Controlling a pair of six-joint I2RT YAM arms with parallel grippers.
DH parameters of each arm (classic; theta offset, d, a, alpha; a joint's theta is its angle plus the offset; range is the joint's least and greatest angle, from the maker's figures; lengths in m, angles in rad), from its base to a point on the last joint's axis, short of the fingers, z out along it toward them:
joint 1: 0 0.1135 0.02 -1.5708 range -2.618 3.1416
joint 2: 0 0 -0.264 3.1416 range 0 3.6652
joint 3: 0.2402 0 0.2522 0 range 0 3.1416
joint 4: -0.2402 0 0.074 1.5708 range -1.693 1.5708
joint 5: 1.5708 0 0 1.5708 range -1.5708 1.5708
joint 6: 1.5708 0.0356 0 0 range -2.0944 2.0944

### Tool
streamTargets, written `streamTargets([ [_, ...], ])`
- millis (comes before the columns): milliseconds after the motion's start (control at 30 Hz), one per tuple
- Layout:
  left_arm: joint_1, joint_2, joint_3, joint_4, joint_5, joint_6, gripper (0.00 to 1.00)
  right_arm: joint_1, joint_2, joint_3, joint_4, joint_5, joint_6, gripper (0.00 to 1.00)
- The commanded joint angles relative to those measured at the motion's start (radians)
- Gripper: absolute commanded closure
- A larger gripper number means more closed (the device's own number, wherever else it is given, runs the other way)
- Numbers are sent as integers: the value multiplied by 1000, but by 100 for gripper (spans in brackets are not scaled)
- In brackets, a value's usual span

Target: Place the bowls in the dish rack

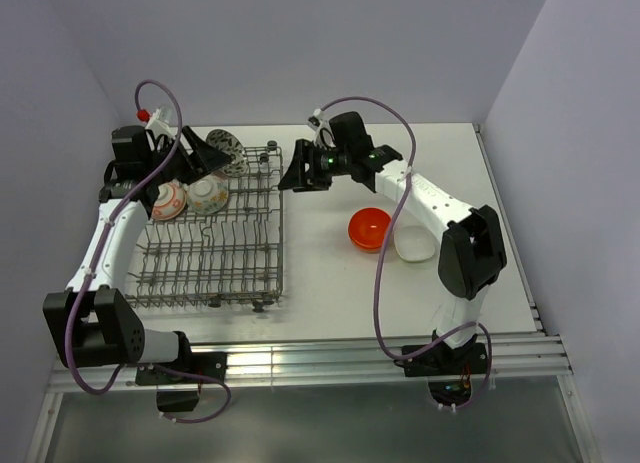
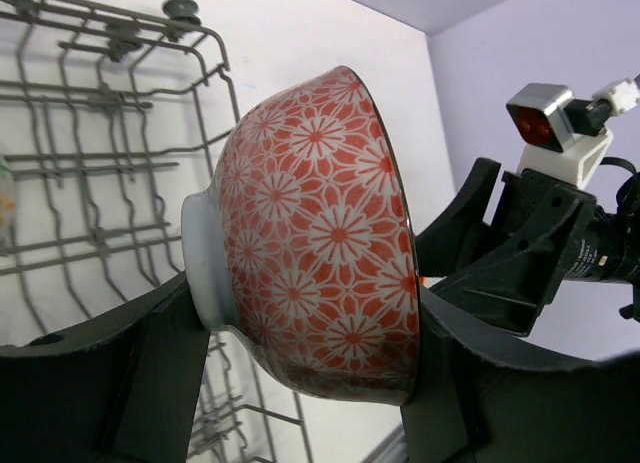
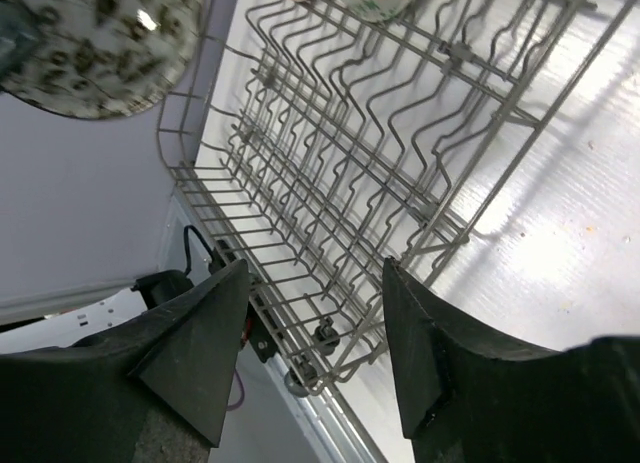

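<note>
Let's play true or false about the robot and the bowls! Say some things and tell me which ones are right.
1. The left gripper holds a flowery bowl. True.
2. The right gripper holds a bowl too. False: it is open, with nothing in it.
3. Two pale bowls sit in the dish rack. True.
4. The orange bowl is in the rack. False: it sits on the table, beside a white bowl.

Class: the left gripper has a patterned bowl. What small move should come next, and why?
Probably lower the left gripper toward the dish rack tines: it holds the red-patterned bowl on edge over the rack's far end, not yet seated.
</note>
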Motion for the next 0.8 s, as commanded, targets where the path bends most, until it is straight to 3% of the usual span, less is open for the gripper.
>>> streamTargets([
  [0,10,-3,75,-10,-35,130,100,-6,5,-43,71,18,52,38],
  [367,13,37,93,-56,-90,248,100,55,79,-215,163,10,157,45],
  [767,12,39,61,-47,-116,307,100,112,159,-206,178,-22,181,52],
])
